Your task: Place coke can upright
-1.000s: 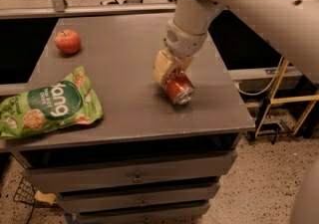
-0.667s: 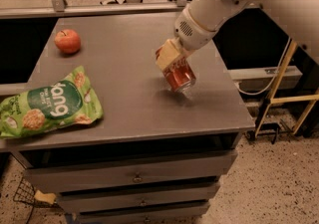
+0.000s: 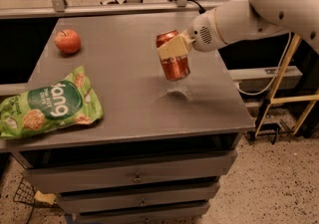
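The coke can (image 3: 174,63), red with silver ends, is held nearly upright, tilted slightly, a little above the grey table top (image 3: 129,93) right of centre. My gripper (image 3: 173,49) comes in from the right on a white arm and is shut on the can's upper half, with a cream finger pad (image 3: 173,47) across its front. The can's bottom rim hangs just above the surface.
A red apple (image 3: 68,41) sits at the table's back left. A green snack bag (image 3: 50,104) lies at the front left, overhanging the edge. Drawers sit under the table top. A wooden frame (image 3: 284,83) stands to the right of the table.
The can was lying tilted on the table in the gripper; now it is lifted and turned close to upright. The arm has swung to reach from the right side.
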{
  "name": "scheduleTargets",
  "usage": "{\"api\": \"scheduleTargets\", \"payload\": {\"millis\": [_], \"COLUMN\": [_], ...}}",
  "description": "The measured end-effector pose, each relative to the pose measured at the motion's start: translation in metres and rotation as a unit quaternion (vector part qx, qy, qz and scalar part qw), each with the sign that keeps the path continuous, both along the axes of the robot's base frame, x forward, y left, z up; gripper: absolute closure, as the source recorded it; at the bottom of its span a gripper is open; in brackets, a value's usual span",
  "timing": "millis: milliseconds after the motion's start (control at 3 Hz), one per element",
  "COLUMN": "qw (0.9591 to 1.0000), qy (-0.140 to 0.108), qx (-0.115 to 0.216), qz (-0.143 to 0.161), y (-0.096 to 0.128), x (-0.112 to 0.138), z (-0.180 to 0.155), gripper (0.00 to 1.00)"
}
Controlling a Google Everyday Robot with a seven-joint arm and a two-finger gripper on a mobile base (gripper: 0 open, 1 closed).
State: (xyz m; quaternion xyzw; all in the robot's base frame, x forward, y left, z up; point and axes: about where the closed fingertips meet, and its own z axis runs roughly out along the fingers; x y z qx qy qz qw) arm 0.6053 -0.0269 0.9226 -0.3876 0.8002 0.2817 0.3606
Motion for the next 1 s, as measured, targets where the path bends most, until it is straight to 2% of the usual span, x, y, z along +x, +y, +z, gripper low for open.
{"api": "scheduleTargets", "payload": {"millis": [333,667,1000], "qw": [0.9947,0.9842,0.9765], "qy": [-0.076,-0.15,-0.194], "qx": [0.069,0.092,0.083], "qz": [0.002,0.019,0.044], "y": [0.0,-0.001,0.005], "x": [0.003,0.002,-0.001], "z": [0.008,0.016,0.02], "gripper": [1.0,1.0,1.0]}}
